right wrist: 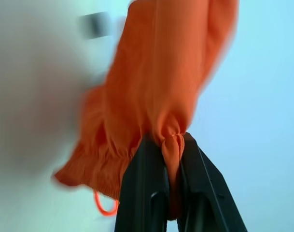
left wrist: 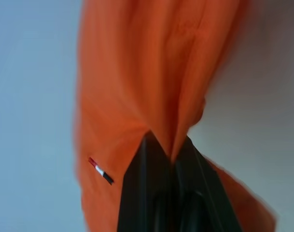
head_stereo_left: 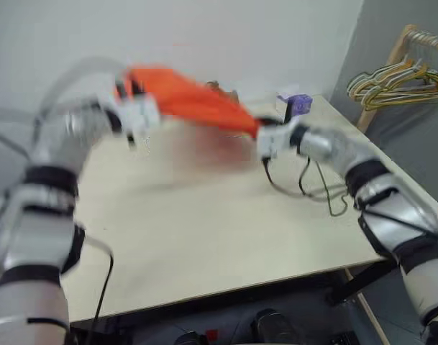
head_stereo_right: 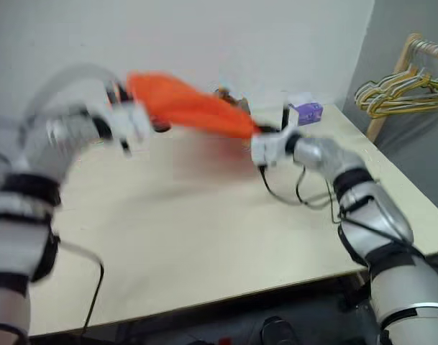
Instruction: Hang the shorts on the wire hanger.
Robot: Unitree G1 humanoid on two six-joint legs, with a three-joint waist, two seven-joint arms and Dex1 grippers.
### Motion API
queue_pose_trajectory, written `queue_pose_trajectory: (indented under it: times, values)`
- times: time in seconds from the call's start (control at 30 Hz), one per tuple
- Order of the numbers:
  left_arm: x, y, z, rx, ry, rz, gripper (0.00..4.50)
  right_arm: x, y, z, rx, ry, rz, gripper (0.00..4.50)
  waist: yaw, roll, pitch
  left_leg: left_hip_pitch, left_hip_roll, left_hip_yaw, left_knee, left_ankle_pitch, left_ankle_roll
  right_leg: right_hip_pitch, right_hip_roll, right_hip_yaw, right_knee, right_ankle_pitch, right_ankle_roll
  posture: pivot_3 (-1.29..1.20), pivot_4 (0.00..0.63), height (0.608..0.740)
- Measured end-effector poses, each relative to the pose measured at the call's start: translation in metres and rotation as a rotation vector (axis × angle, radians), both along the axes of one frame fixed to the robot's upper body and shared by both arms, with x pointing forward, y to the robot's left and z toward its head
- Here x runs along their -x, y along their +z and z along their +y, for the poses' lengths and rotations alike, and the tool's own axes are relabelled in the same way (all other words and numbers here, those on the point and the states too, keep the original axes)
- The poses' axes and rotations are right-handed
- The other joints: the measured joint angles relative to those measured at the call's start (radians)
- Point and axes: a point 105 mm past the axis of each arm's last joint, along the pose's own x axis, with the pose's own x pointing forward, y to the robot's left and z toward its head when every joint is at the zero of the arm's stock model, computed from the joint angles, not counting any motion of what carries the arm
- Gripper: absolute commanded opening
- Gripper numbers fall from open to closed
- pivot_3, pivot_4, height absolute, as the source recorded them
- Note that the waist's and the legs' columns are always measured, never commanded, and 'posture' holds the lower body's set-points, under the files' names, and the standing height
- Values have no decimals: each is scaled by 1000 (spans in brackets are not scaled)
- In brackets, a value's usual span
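Observation:
The bright orange shorts point(head_stereo_left: 193, 100) hang stretched in the air above the far part of the table, held between both grippers. My left gripper point(left wrist: 168, 145) is shut on a fold of the fabric at the shorts' left end point(head_stereo_left: 136, 108). At their right end, my right gripper point(right wrist: 168, 140) is shut on bunched fabric by the gathered waistband, with the drawstring loop point(right wrist: 105, 208) dangling beside it. A thin wire hanger point(head_stereo_left: 316, 190) lies flat on the table below my right forearm, partly hidden by the arm.
The pale wooden table point(head_stereo_left: 204, 230) has a purple box point(head_stereo_left: 298, 104) and a small brown object point(head_stereo_left: 222, 90) at its far edge. A bunch of coloured hangers point(head_stereo_left: 398, 83) hangs on a wooden rack right of the table.

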Motion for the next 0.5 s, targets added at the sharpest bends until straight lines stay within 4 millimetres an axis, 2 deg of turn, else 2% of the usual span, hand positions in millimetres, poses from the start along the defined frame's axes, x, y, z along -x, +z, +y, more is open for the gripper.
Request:
queue_pose_trajectory:
  times: [0.03,0.07,0.1,0.13,0.17,0.23,0.3,0.37,0.4,0.5]
  values:
    - [18,-36,-2,47,2,147,33,5,-14,-1,28,16,25,0,-4,-1,0,-7,0,-2,3,0,-1,-8,0,0,4,3,-2,-110,6,740]
    - [32,-55,-6,87,8,241,33,9,-19,2,44,39,33,0,-6,-5,2,-17,1,-5,5,2,-3,-19,-1,0,8,3,-2,-110,6,740]
    - [46,-63,-8,135,19,305,33,13,-21,5,54,65,36,0,-8,-7,0,-28,2,-8,8,3,-5,-29,-3,-2,13,4,-2,-108,8,740]
    - [65,-67,-7,180,28,367,33,20,-24,7,60,106,52,0,-11,-9,-1,-30,5,-11,11,4,-6,-29,-1,-4,13,3,-2,-108,8,740]
    - [83,-72,-2,215,48,427,33,30,-32,6,62,143,85,0,-12,-10,-5,-29,6,-15,10,3,-5,-27,1,-6,12,3,-2,-104,12,740]
    - [117,-77,-1,268,66,552,33,55,-59,2,93,221,204,0,-2,-13,-6,-23,7,-20,2,3,-6,-21,2,-12,7,1,-4,-103,13,740]
    - [138,-80,-8,291,53,657,33,76,-80,-5,141,258,339,0,18,-7,-1,-18,6,-24,2,3,-6,-13,2,-18,7,1,-7,-108,16,740]
    - [151,-78,-15,297,23,720,33,91,-86,-15,200,273,444,0,43,-4,3,-8,5,-27,3,4,-5,0,5,-19,6,2,-8,-113,17,740]
    - [158,-75,-22,296,-12,751,33,102,-86,-22,239,287,518,0,59,-2,5,4,5,-29,2,4,-5,14,5,-22,-1,-3,-13,-113,17,740]
    - [172,-70,-31,285,-78,807,33,125,-84,-35,301,301,655,0,84,-1,6,26,6,-31,-3,3,-7,34,1,-24,-11,-12,-27,-134,23,740]
